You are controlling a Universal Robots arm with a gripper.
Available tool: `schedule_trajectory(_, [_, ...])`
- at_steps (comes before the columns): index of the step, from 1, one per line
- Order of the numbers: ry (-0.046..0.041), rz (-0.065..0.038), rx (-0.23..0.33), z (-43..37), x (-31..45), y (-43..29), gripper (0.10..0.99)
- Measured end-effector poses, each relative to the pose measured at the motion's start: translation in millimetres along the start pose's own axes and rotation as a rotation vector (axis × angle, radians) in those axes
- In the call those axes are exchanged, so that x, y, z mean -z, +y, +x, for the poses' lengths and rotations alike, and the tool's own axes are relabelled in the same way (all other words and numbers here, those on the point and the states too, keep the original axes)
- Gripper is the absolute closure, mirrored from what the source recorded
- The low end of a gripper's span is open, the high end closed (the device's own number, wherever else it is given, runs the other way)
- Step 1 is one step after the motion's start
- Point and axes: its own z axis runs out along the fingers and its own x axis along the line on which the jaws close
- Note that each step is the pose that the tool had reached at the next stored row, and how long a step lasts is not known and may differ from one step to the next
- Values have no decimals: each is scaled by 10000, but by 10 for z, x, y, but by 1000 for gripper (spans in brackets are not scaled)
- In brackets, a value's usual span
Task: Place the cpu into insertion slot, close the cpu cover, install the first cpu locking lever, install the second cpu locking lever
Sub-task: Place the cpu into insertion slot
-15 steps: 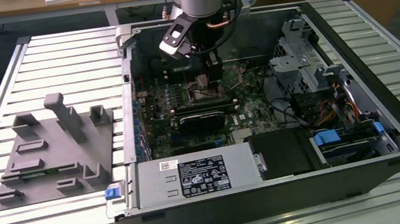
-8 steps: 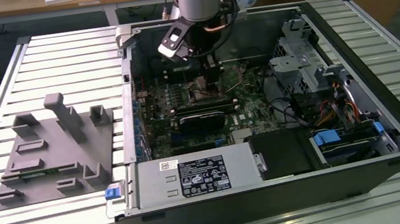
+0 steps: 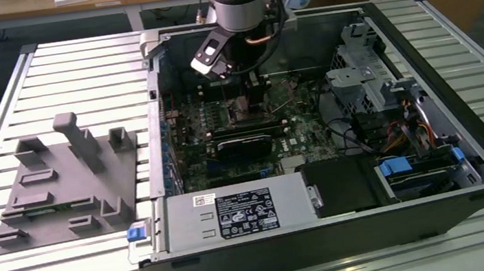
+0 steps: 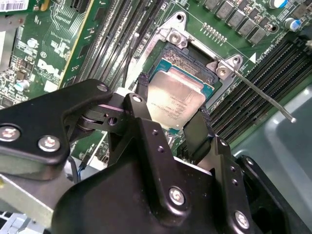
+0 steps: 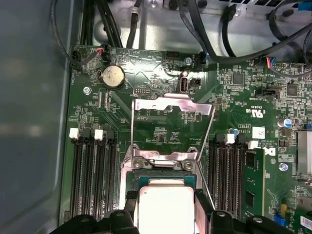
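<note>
Silvery-grey cpu (image 4: 178,97) sits face up within the rim of the insertion slot (image 4: 191,62). The gripper (image 4: 171,111) is open around it, with one black finger (image 4: 141,95) on each of two opposite sides. Beyond the slot, the cpu cover (image 5: 173,104) stands swung open. Beside the slot, a thin locking lever (image 4: 263,95) juts out across the memory slots (image 4: 278,58).

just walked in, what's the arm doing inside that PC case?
The end effector is down at the insertion slot, right over the cpu, which looks seated in or just above it. The cpu cover is flipped open and a locking lever sticks out unlatched.
</note>
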Motion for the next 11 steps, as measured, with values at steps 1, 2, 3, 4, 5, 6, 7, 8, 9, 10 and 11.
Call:
schedule_trajectory(1, [0,0,0,1,-9,-2,545])
schedule_trajectory(2, [2,-1,1,1,-18,-4,545])
schedule_trajectory(3, [1,0,0,2,-25,-7,545])
schedule_trajectory(4, [0,1,0,2,-32,-11,545])
schedule_trajectory(5, [0,0,1,3,-41,-15,545])
schedule_trajectory(6, [0,0,1,4,-49,-21,545])
schedule_trajectory(7, [1,0,0,5,-57,-25,545])
schedule_trajectory(8, [0,0,1,6,-65,-26,545])
schedule_trajectory(9, [0,0,1,8,-74,-27,545])
schedule_trajectory(10, [1,-1,0,9,-82,-27,545])
schedule_trajectory(11, [1,1,-2,10,-90,-28,545])
